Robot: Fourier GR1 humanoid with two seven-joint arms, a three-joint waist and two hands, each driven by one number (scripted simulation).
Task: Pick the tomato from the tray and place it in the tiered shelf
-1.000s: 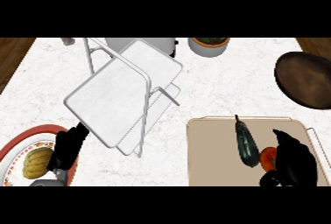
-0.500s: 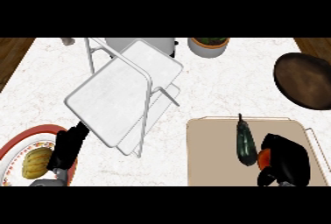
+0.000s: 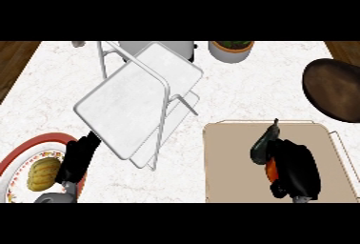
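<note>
The tiered shelf fills the upper-left middle of the frame, well apart from the tray at lower right. My right hand sits on the tray, fingers curled over the tomato, only a red sliver showing at the hand's left edge. The dark vegetable lies against it; lifting could drag that along. My left hand rests relaxed at lower left beside the plate.

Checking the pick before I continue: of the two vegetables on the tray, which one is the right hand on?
The tomato, the red one, mostly hidden beneath the right hand on the tray. The dark green vegetable lies beside the hand, partly covered, with only its upper end showing.
</note>
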